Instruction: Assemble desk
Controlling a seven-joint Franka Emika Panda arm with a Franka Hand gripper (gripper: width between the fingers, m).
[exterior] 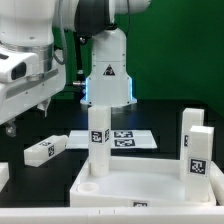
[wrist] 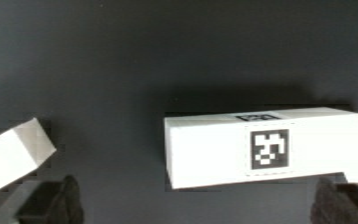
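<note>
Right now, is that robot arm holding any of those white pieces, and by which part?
Nothing is held. The tool is open, its fingers hanging above the dark table, and the white leg lying under it is not between them.

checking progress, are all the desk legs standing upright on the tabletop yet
No, three legs stand on the tabletop panel, but another leg lies flat on the black table.
</note>
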